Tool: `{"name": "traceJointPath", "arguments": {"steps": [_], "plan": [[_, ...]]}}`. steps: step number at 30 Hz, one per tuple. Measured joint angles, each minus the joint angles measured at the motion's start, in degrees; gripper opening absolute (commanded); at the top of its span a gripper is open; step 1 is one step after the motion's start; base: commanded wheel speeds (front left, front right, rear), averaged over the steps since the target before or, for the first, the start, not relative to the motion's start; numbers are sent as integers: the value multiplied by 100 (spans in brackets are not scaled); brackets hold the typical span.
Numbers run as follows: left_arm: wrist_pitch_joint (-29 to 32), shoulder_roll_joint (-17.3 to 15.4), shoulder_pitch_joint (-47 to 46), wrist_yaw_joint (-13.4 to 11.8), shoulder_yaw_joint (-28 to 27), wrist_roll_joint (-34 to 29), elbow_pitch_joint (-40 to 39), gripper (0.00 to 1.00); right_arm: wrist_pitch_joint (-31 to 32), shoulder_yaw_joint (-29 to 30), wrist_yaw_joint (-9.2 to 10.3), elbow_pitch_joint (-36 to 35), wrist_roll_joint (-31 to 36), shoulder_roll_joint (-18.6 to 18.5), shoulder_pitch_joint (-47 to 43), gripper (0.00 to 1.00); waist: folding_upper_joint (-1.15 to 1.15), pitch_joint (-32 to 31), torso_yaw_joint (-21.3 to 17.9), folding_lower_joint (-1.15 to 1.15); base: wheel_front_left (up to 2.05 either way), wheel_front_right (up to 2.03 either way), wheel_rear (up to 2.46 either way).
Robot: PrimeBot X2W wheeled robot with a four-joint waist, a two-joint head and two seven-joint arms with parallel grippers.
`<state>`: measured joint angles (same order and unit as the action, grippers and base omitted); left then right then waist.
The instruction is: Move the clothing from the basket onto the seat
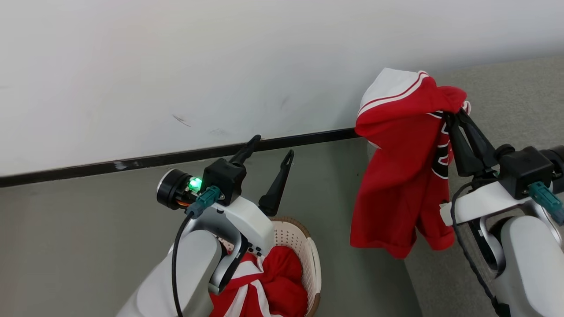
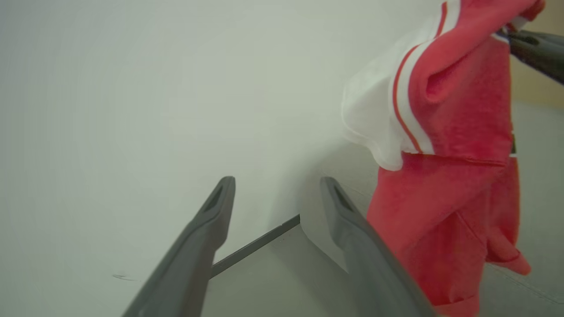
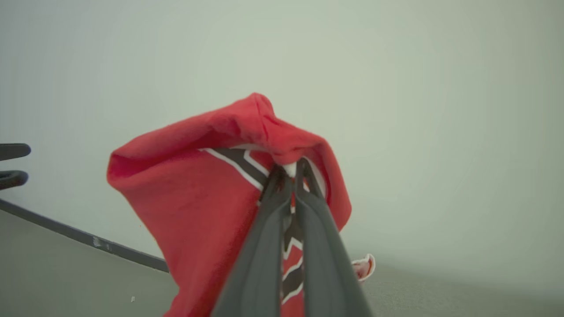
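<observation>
The right pincer (image 1: 456, 115) is clamped together on a red-and-white garment (image 1: 396, 176), which hangs in the air over the left edge of the grey seat (image 1: 506, 88). Further left, the left pincer (image 1: 272, 146) stands apart and empty above the basket (image 1: 313, 255), where more red clothing (image 1: 277, 281) lies bunched.

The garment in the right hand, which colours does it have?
Red garment, white striped panel, black-and-white lettering; clearest in head view.

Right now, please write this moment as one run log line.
right gripper: shut on red garment, held up | left gripper: open, empty | basket: red clothing inside | seat: garment not yet laid down
</observation>
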<state>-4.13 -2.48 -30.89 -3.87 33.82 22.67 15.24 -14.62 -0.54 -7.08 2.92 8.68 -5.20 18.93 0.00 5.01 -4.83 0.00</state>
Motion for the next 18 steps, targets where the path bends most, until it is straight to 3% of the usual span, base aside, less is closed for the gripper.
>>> {"name": "traceJointPath", "arguments": {"steps": [18], "plan": [[-76, 8, 351, 178, 383, 89, 45, 100, 0, 734, 0, -365, 141, -130, -725, 0, 0, -146, -551, 0, 0, 0, 0]]}}
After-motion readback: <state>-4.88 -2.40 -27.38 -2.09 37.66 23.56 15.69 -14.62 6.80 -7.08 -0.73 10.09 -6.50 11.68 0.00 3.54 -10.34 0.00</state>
